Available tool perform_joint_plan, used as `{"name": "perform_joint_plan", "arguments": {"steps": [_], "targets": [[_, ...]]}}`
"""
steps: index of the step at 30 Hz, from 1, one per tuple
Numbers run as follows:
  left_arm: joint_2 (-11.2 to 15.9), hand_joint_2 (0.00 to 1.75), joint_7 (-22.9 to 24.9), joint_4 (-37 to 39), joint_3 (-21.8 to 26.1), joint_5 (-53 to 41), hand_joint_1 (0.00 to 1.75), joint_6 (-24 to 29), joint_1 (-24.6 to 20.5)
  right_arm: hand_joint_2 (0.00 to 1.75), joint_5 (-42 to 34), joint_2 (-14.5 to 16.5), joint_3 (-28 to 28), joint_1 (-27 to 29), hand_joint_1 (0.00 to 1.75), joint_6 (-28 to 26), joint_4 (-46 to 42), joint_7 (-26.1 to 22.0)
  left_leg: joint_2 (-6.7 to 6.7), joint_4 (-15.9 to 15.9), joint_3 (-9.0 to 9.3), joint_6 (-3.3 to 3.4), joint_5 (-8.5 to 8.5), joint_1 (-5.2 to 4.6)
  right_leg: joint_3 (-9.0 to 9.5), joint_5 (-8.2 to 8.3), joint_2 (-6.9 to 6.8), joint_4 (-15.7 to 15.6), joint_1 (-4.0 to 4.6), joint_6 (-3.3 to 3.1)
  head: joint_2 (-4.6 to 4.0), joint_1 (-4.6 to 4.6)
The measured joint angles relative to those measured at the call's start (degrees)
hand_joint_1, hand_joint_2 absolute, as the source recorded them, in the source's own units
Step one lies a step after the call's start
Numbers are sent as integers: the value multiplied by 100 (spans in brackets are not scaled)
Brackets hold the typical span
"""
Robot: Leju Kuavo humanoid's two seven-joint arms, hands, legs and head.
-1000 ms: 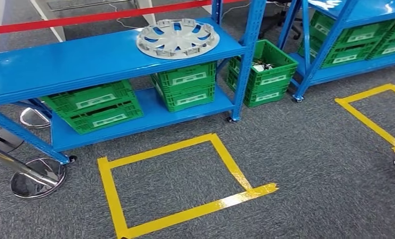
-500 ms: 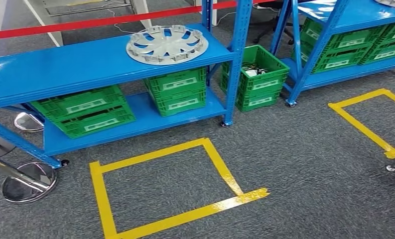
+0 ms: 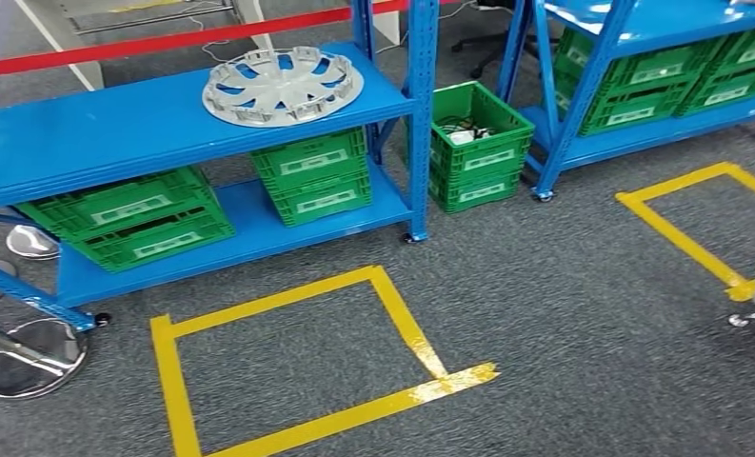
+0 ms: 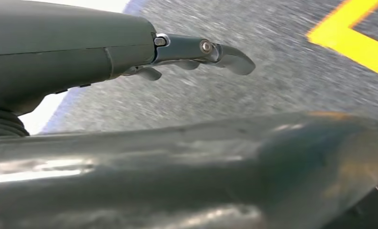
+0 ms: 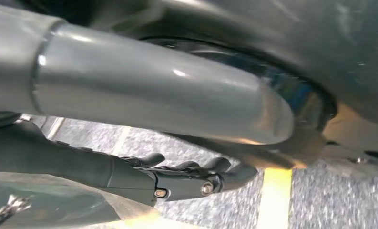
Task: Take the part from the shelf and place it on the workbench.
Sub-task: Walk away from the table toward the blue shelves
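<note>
The hubcap (image 3: pixel 283 87), a silver-grey wheel cover with spokes, lies flat on the top board of the blue shelf (image 3: pixel 116 124) in the upper left of the head view, near the shelf's right-hand post. Under it, on the lower board, sit green crates (image 3: pixel 313 174), with another pair of crates (image 3: pixel 126 217) further left. Two more green crates stand stacked on the grey carpet between this shelf and a second blue shelf (image 3: pixel 583 86) at the upper right. A red barrier tape (image 3: pixel 164 40) runs across the top of the frame behind the shelf. On the carpet in the lower middle is a square outlined in yellow tape (image 3: pixel 288 371), and part of a second yellow outline (image 3: pixel 683 224) shows at the right. A shiny round stand base (image 3: pixel 32 354) rests at the lower left.

The left hand (image 4: pixel 187 52) hangs over the carpet with its fingers stretched out, slightly bent, holding nothing. The right hand (image 5: pixel 177 179) is likewise empty, fingers loosely extended above the carpet and a yellow strip.
</note>
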Motion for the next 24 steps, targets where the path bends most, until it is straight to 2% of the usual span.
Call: {"name": "perform_joint_plan", "arguments": {"steps": [1, 2, 3, 4, 6, 7, 9, 10, 11, 12, 14, 15, 16, 17, 19, 21, 22, 24], "targets": [[31, 0, -2, 3, 3, 2, 0, 5, 13, 0, 0, 30, 0, 4, 0, -1, -1, 1, -44, -276, 101, 207, 145, -102, 43, -6, 4, -54, 12, -30, 0, 77], [36, 0, -3, 7, 5, 4, 0, 6, 22, 0, -1, 43, 0, 5, 0, -9, 1, 2, -73, -446, 165, 339, 195, -156, 64, -2, 14, -101, -7, -39, 0, 128], [45, 0, -4, 11, 8, 6, 0, 9, 29, 0, -1, 46, 0, -3, 0, -18, 1, 2, -61, -557, 218, 367, 190, -175, 87, 9, 26, -139, -17, -25, 0, 164], [45, 0, -6, 13, 9, 6, 0, 11, 22, 0, -1, 38, -1, -3, 0, -28, 0, 2, -51, -695, 284, 367, 185, -187, 108, 27, 36, -193, -46, -13, 0, 123], [34, 0, -9, 12, 13, 7, 0, 10, 7, 0, 2, 22, -1, -3, 0, -33, -5, -1, -29, -1021, 482, 294, 194, -123, 67, -40, 30, -114, -29, 22, 0, 87], [15, 0, -11, 12, 14, 6, 0, 9, 1, 0, 2, 12, -1, -7, 0, -34, -7, -1, -22, -1157, 583, 239, 191, -72, -40, -130, 27, 89, -18, 54, 0, 86], [-9, 0, -14, 13, 15, 4, 0, 3, -3, 0, 2, 3, -1, -12, 0, -33, -9, -9, -10, -1260, 697, 101, 146, 7, -462, -361, 21, 787, -48, 148, 0, 97], [-24, 0, -14, 13, 15, 2, 0, 1, -2, 0, 2, -3, -1, -18, 0, -33, -9, -16, -4, -1252, 730, 27, 103, 35, -678, -412, 15, 1090, -71, 200, 0, 96], [-34, 0, -14, 13, 15, -1, 0, -2, 0, 0, 2, -9, -1, -21, 0, -34, -9, -23, 3, -1238, 772, -52, 51, 63, -824, -369, 10, 1243, -98, 250, 0, 96], [-41, 0, -14, 13, 15, -4, 0, -1, 2, 0, 1, -17, -1, -24, 0, -34, -9, -29, 7, -1214, 821, -129, -5, 93, -859, -210, 2, 1186, -127, 301, 0, 95], [-45, 0, -13, 13, 17, -8, 0, 1, 3, 0, 1, -29, -1, -27, 0, -34, -9, -27, 5, -1124, 904, -290, -141, 152, -677, 248, -17, 623, -179, 408, 0, 96], [-36, 0, -12, 13, 21, -9, 0, 2, -2, 0, 2, -30, -1, -27, 0, -31, -9, -24, -1, -1043, 909, -365, -220, 161, -549, 382, -19, 327, -200, 442, 0, 121], [-33, 0, -12, 13, 24, -10, 0, 3, -5, 0, 4, -29, -1, -24, 0, -28, -9, -22, -6, -968, 888, -417, -282, 158, -455, 409, -10, 139, -211, 398, 0, 140], [-29, 0, -12, 13, 27, -11, 0, 5, -8, 0, 5, -27, -1, -19, 0, -26, -9, -22, -10, -908, 858, -448, -327, 142, -406, 357, 2, 66, -211, 325, 0, 138], [-26, 0, -12, 13, 32, -12, 0, 10, -9, 0, 5, -22, -1, -10, 0, -27, -10, -28, -12, -854, 825, -459, -371, 121, -374, 284, 23, 43, -226, 142, 0, 109], [-17, 0, -13, 13, 37, -12, 0, 14, -11, 0, 5, -16, -1, -7, 0, -32, -13, -33, 3, -726, 794, -518, -465, 127, -340, 256, 13, 30, -257, 73, 0, 69], [-15, 0, -13, 13, 38, -12, 0, 16, -15, 0, 7, -14, -1, -7, 0, -34, -15, -33, 14, -516, 705, -573, -578, 150, -311, 239, 0, 23, -275, 41, 0, 50], [-22, 0, -13, 13, 39, -11, 0, 18, -18, 0, 7, -17, -1, 1, 0, -40, -15, -31, 38, 186, 349, -679, -875, 227, -259, 199, -27, 14, -283, -2, 0, 10]]}}
